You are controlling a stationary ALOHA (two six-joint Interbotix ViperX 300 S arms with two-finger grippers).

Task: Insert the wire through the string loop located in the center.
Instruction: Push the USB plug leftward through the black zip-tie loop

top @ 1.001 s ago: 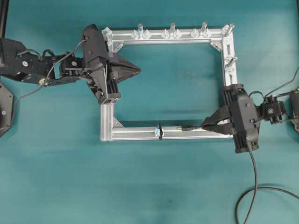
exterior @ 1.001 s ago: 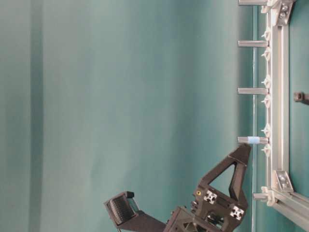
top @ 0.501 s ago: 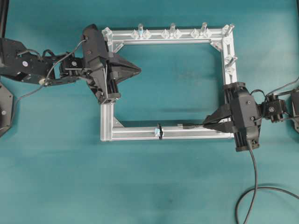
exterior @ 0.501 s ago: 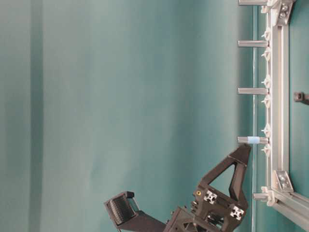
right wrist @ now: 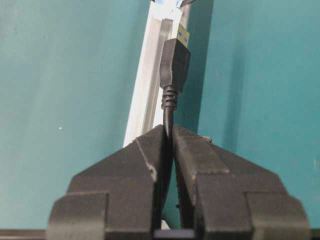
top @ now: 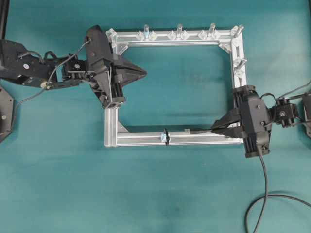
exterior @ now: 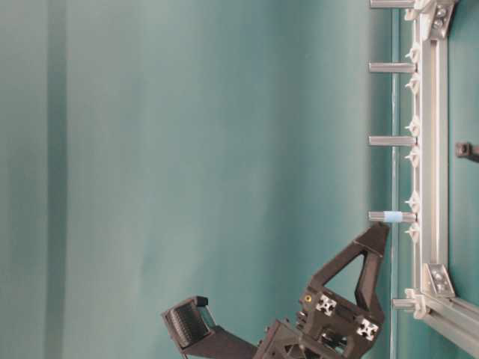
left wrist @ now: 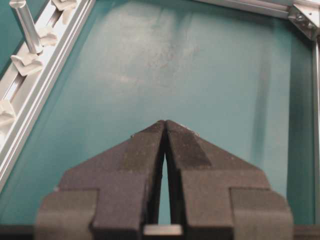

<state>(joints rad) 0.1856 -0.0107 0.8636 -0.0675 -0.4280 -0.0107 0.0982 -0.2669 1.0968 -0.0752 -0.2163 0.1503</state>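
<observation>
black wire [right wrist: 169,107] sits pinched in your right end effector [right wrist: 169,131], its plug above the silver frame bar [top: 141,139], right of the string loop [top: 165,136] and apart from it. your left end effector [left wrist: 164,125] is pressed together, holding nothing, above the teal counter [top: 175,87].

The overhead view looks straight down on the whole aluminium frame [top: 175,87] and both arms. The table-level view is turned sideways, skimming along the frame's pegged bar [exterior: 430,142]. Each wrist view looks closely out past its own fingertips at the teal table [left wrist: 200,65], sharing frame bars with the overhead.
</observation>
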